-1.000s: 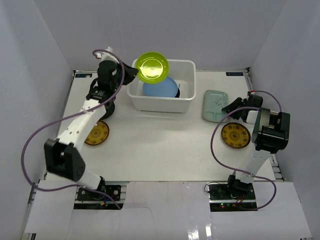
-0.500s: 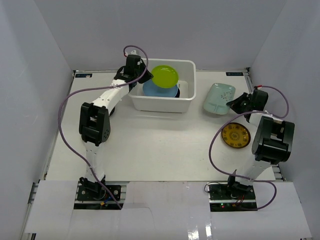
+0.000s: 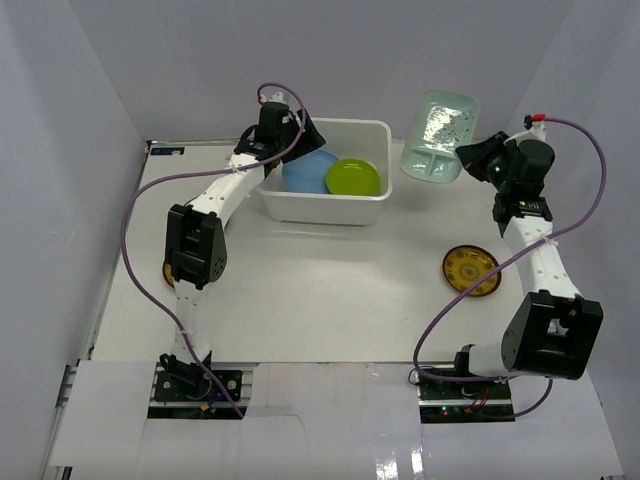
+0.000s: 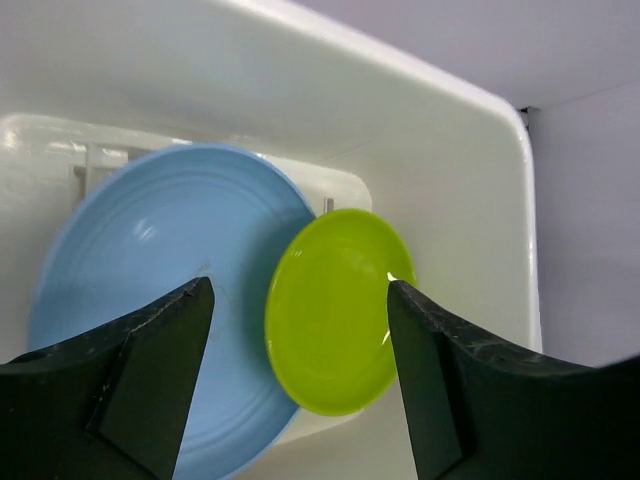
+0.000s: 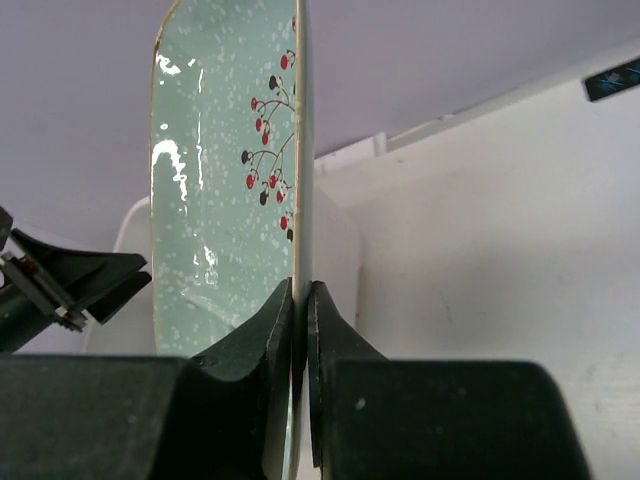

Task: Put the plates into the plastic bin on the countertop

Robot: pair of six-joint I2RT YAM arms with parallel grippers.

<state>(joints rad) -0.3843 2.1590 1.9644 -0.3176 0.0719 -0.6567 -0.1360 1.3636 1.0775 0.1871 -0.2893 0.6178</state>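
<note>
item: pale-green speckled rectangular plate [image 3: 440,135], airborne, edge-on, right of white plastic bin [image 3: 325,208] | right end effector [image 5: 300,300]: clamped on its rim | left end effector [image 4: 298,290]: apart above binned lime green round plate [image 4: 335,320] | step: carry; next: swing over bin, lower

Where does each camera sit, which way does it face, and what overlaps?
Top external: above and behind the bases, looking down at the countertop; both arms, left gripper over the plastic bin, right gripper holding the speckled plate aloft.
Left wrist: facing down into the bin; its open fingers frame the lime green plate and light blue plate.
Right wrist: facing along the edge-on speckled plate toward the bin; its shut fingers show.
Shared: top and left wrist both show those two plates.
</note>
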